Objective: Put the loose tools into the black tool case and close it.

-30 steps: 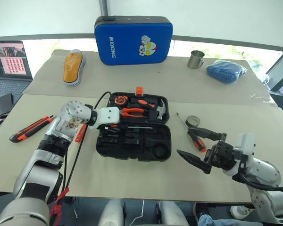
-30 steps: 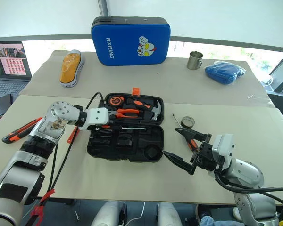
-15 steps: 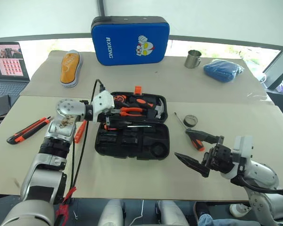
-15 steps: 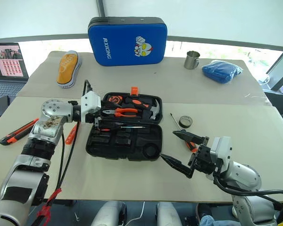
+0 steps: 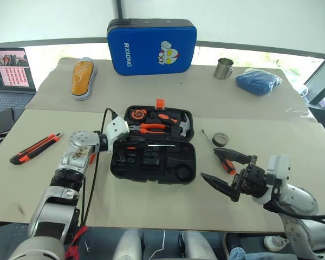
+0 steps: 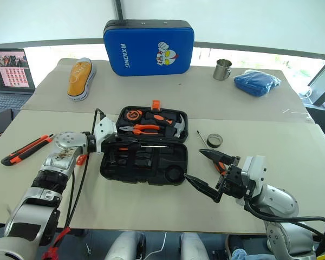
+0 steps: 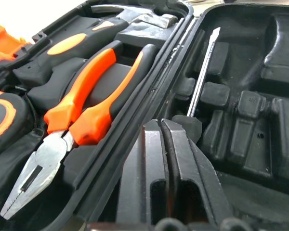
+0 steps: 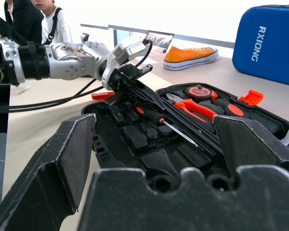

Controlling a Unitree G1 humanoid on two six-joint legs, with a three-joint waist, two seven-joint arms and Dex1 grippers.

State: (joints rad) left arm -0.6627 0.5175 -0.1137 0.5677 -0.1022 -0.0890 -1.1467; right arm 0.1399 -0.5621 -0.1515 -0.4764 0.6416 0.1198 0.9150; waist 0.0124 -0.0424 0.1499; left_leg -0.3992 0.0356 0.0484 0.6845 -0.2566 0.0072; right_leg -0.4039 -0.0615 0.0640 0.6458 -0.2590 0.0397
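The left hand (image 6: 115, 142) has pulled back to the left end of the black tool case (image 6: 146, 162) and its fingers have snapped shut with nothing between them; a second ago they stood half open over the trays. In front of it a black-and-orange screwdriver (image 6: 143, 145) now lies in the case along the hinge line, so I judge that tool delivered and let go.

Going left to right, the utility knife (image 6: 26, 149) lies near the counter's left edge, and the slim orange tester (image 6: 81, 159) is just beside the left arm, partly hidden by it. The case sits open mid-counter. To its right lie the small tape roll (image 6: 214, 141) and a second screwdriver (image 6: 211, 151), close to the right hand (image 6: 206, 173), which has not moved and hangs wide open and empty. Four tools remain outside; the lid is still up.
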